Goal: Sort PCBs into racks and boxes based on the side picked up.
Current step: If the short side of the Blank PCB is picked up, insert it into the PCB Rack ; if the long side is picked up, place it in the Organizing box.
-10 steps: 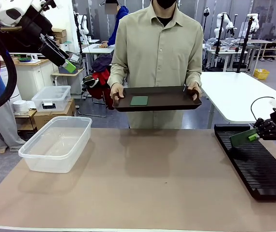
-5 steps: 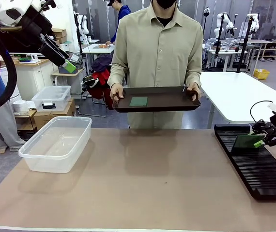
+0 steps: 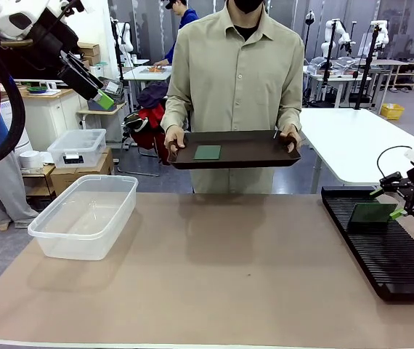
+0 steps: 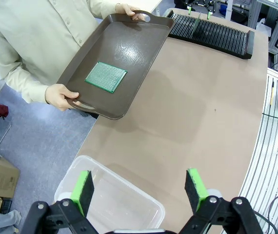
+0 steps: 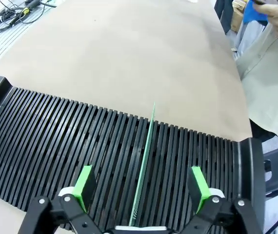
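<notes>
1. Now, you see the clear box at the left of the table and the rack at its right.
2. The person's tray carries the first PCB.
3. The second PCB stands upright in a rack slot, untouched between the spread fingers of your right gripper.
4. Your left gripper hangs wide open.

Brown tray (handled) held level; lidded clear box far left.

Right gripper spread open at upright PCB in black rack, person holding tray with second PCB, clear tub on the left.
</notes>
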Tool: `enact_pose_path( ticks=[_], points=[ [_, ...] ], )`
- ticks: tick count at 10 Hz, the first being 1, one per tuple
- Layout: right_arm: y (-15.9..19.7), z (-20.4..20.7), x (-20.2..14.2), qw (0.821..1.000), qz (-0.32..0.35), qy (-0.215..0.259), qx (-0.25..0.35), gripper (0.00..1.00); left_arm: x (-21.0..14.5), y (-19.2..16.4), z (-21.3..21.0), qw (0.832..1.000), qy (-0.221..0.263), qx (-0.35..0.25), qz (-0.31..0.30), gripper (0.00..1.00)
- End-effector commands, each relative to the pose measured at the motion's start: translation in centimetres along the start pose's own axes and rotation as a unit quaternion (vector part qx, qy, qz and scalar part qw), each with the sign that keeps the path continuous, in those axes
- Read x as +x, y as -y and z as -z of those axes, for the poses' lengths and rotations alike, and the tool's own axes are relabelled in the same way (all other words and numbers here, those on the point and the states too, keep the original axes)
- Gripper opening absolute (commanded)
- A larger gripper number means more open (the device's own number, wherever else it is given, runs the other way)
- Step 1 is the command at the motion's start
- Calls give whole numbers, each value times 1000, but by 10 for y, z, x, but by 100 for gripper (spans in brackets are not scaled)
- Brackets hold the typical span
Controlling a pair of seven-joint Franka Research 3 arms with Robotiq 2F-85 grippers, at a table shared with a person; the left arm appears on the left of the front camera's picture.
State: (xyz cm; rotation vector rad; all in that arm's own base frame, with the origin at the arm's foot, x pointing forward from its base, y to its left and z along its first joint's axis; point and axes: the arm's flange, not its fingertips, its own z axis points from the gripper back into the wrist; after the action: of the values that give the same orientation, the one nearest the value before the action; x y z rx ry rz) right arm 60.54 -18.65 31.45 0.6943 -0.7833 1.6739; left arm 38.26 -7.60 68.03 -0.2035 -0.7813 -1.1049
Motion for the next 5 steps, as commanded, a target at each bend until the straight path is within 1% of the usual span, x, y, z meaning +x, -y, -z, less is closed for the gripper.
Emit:
enact_pose_path(
  ticks=[1,2,3,5],
  points=[
    [-7,-8,21,1000,-5,-13,-2,100,-1,0,1,1000,-4,3,0,100],
    [-6,-15,33,1000,3,-27,-9,100,-1,0,1,1000,-4,3,0,100],
    [-5,-23,46,999,12,-32,-17,100,-1,0,1,1000,-4,3,0,100],
    [-5,-28,68,998,24,-55,-33,100,-1,0,1,1000,-4,3,0,100]
  ],
)
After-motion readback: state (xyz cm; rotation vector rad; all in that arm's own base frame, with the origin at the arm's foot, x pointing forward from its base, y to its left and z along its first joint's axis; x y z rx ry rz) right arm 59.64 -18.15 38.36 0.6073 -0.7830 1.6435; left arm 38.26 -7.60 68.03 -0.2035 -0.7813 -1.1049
